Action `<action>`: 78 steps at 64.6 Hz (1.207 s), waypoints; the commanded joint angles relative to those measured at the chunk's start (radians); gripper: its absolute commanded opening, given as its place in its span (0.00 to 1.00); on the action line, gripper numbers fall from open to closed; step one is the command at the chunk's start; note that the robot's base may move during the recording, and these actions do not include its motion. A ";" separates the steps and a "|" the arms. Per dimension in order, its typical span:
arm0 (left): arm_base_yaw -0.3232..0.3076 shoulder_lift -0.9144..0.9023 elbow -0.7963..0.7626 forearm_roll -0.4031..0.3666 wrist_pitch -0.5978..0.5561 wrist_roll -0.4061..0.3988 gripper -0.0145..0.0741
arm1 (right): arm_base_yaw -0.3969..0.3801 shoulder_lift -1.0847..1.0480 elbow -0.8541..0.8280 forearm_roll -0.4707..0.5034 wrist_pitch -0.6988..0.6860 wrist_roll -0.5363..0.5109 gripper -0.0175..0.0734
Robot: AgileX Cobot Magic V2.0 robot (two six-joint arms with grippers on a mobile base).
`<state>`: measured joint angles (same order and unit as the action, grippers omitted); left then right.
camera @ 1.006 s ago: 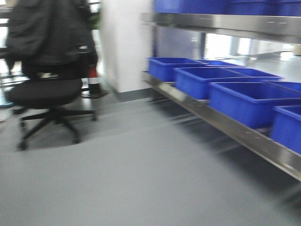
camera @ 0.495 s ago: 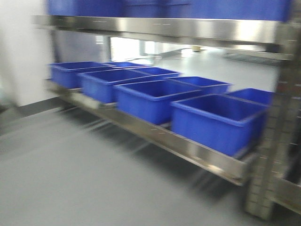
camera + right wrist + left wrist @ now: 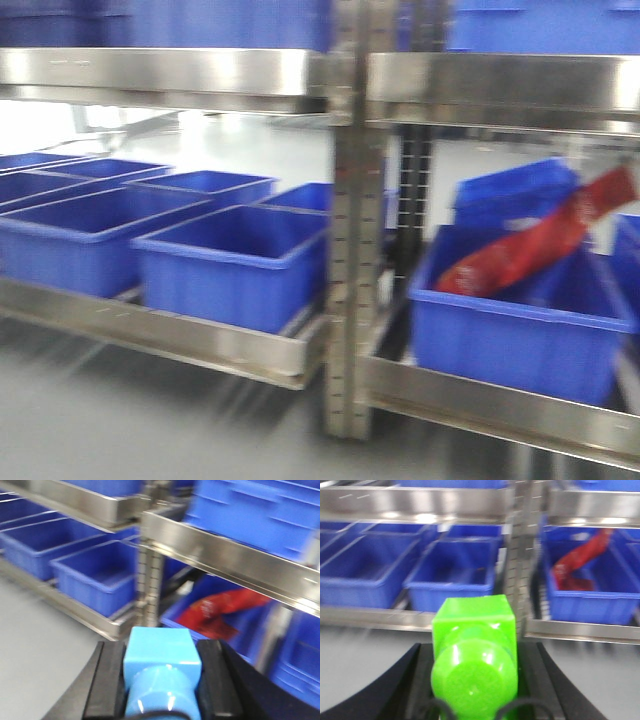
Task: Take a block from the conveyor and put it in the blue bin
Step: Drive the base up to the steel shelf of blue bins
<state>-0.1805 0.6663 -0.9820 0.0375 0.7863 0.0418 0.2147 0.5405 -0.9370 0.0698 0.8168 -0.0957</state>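
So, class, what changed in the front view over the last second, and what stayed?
The camera swung right: chair and white wall left the frame; an upright post and a bin holding a red item came in. The blue bins stayed on their steel shelf.

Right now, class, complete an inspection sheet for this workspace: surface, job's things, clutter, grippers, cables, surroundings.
Surface: grey floor; conveyor not in view.
Job's things: green block, light blue block, blue bins on a low shelf.
Clutter: red packet lying in the right-hand bin.
Grippers: left gripper shut on the green block; right gripper shut on the light blue block.
Cables: thin black ones at both grippers.
Surroundings: steel rack with two shelf levels.
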 commanded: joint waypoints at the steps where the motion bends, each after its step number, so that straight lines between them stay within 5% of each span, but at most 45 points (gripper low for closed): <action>1: -0.004 -0.005 -0.010 -0.002 -0.019 -0.007 0.04 | 0.002 -0.004 -0.011 -0.004 -0.017 -0.005 0.02; 78: -0.004 -0.005 -0.010 -0.002 -0.019 -0.007 0.04 | 0.002 -0.004 -0.011 -0.004 -0.017 -0.005 0.02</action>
<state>-0.1805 0.6663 -0.9820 0.0375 0.7863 0.0418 0.2147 0.5405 -0.9370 0.0698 0.8168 -0.0957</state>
